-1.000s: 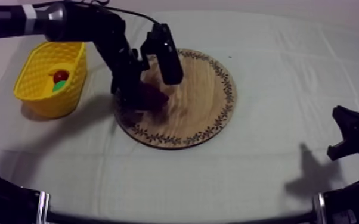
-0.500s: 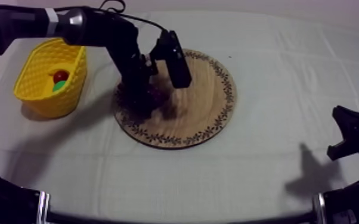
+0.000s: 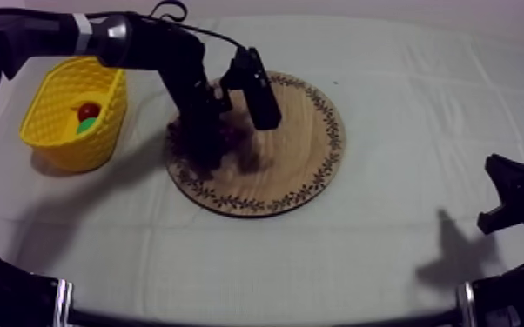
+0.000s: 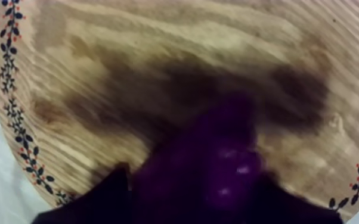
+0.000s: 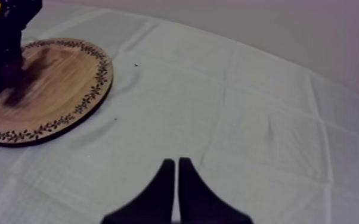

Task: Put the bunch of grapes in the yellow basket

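The left gripper (image 3: 206,152) is down on the left part of the round wooden board (image 3: 296,148). In the left wrist view its fingers (image 4: 107,196) lie dark at either side of the bunch of grapes (image 4: 223,167), closing on it, with the purple mass filling the gap between them. The bunch looks to run lengthwise away from the wrist, along the fingers, though it is too smeared to be sure, and I cannot tell whether it is clear of the wood or resting on it. The yellow basket (image 3: 61,135) stands on the tabletop (image 3: 318,252) just left of the board, apart from it and on the left arm's own side, so the carry should be a short one, up and leftward over the near rim. Inside it are a small red fruit (image 3: 89,110) and something green beside it. The right gripper (image 5: 177,162) sits well away, over bare cloth, its fingers pressed together on nothing.
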Motion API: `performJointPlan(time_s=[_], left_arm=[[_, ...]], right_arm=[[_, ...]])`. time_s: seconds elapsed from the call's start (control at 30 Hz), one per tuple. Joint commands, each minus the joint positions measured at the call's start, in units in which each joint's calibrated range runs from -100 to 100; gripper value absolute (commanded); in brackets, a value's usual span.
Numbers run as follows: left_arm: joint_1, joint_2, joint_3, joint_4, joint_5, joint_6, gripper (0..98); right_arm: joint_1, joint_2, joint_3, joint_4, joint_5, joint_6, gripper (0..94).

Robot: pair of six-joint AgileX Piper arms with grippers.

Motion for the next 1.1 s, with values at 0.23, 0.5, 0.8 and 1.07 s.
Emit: performJointPlan(time_s=[0.23, 0.5, 0.8, 1.07], left_arm=[[-0.6, -3.8, 1.7, 0.32, 1.0, -0.4, 48.5], [-1.4, -14.5, 5.1, 0.35, 6.9, -0.6, 50.2], [-2.5, -29.0, 12.2, 0.0, 13.9, 0.4, 52.6], [-3.7, -38.5, 9.1, -0.14, 21.4, 6.3, 53.7]], right_arm=[[0.0, 0.0, 0.0, 0.0, 0.0, 0.0, 0.4], [0.0, 0.0, 0.0, 0.0, 0.0, 0.0, 0.4], [0.0, 0.0, 0.0, 0.0, 0.0, 0.0, 0.4], [0.0, 0.0, 0.0, 0.0, 0.0, 0.0, 0.4]])
